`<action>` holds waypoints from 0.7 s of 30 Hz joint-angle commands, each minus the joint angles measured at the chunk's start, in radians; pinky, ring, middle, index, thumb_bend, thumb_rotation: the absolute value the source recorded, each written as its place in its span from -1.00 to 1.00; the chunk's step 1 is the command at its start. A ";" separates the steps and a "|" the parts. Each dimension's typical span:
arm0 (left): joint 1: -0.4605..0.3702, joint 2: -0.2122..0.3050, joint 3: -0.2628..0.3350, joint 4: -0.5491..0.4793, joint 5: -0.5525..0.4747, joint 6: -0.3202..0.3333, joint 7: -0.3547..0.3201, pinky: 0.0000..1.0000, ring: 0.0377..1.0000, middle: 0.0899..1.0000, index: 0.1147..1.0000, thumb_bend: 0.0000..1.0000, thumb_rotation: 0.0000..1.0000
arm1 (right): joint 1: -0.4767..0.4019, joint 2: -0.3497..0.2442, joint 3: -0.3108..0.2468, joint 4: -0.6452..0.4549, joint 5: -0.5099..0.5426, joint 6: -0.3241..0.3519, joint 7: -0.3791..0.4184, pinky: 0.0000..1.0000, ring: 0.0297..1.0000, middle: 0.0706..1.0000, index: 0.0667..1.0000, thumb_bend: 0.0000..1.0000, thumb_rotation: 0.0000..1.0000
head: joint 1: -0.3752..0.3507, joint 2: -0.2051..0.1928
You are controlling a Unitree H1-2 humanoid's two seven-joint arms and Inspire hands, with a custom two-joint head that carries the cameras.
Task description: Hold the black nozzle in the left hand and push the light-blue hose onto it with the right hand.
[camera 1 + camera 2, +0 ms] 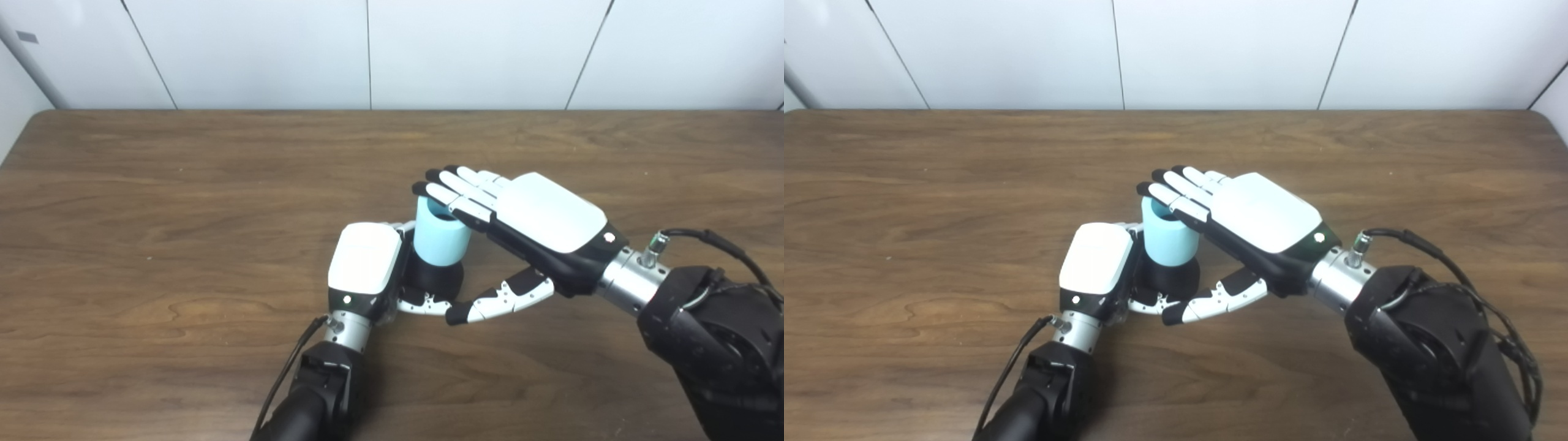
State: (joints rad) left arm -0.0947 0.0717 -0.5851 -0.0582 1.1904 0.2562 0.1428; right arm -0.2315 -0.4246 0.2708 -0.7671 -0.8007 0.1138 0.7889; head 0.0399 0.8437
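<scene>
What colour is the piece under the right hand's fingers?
Light blue: the hose, standing on the black nozzle. Clearest in the left eye view.

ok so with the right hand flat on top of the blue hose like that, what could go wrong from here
1. The right hand lies open, fingers flat over the light-blue hose, not gripping it; an off-centre push may tilt the hose on the black nozzle.
2. The left hand holds the nozzle low, so a hard push might slide or tip it on the table.
</scene>
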 commanded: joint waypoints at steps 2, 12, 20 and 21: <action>0.053 0.026 -0.014 0.044 -0.021 0.005 -0.098 -0.26 -0.22 -0.33 -0.14 0.04 -1.00 | 0.020 -0.027 0.020 0.009 -0.026 -0.036 0.030 0.87 1.00 0.99 0.89 0.19 0.57 | 0.001 0.000; 0.049 0.028 -0.012 0.032 -0.010 0.014 -0.121 -0.30 -0.26 -0.34 -0.15 0.04 -1.00 | 0.036 -0.026 0.026 0.073 -0.043 -0.067 -0.013 0.87 1.00 1.00 0.92 0.19 0.61 | 0.001 0.000; 0.046 0.034 -0.009 0.029 -0.004 0.010 -0.127 -0.30 -0.26 -0.34 -0.15 0.04 -1.00 | 0.044 -0.023 0.029 0.097 -0.045 -0.075 -0.031 0.89 1.00 1.00 0.93 0.19 0.64 | 0.010 0.003; 0.045 0.035 -0.010 0.028 -0.002 0.010 -0.127 -0.31 -0.26 -0.34 -0.15 0.04 -1.00 | 0.044 -0.023 0.030 0.097 -0.047 -0.074 -0.030 0.89 1.00 1.00 0.93 0.19 0.63 | 0.010 0.003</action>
State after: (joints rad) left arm -0.0985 0.0797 -0.5785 -0.0728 1.1906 0.2571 0.1064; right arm -0.2123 -0.4245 0.2846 -0.7101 -0.8361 0.0436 0.7073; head 0.0491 0.8468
